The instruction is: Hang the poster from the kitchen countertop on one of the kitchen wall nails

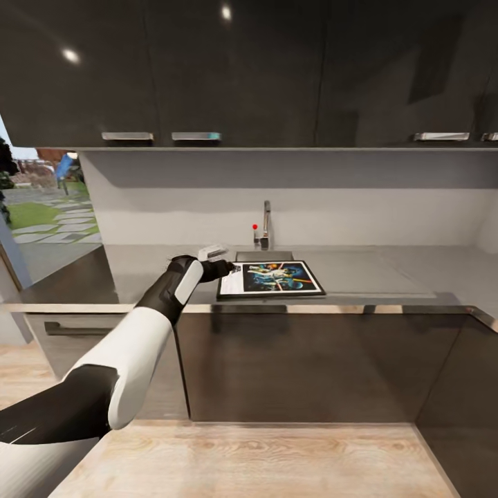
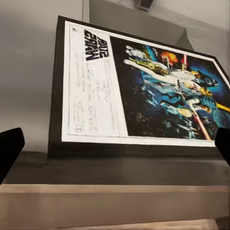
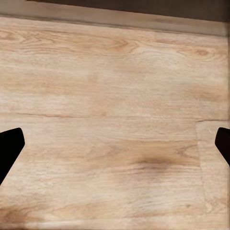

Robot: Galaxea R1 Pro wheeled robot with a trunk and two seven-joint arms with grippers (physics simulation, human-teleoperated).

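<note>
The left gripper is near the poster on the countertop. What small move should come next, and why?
Probably ease the left gripper forward a little toward the poster's near left edge. Its fingers stand wide apart and hold nothing, while the poster lies flat on the kitchen countertop just ahead, so the frame edge must come between them before closing.

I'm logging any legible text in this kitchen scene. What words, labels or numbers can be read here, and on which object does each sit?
"STAR WARS": bold black lettering on the white strip of the poster, readable in the left wrist view, where it appears turned sideways.
Fine print beside that title on the same strip: too small and blurred to read.
In the head view the poster lies on the kitchen countertop; its lettering is too small to read there.
</note>
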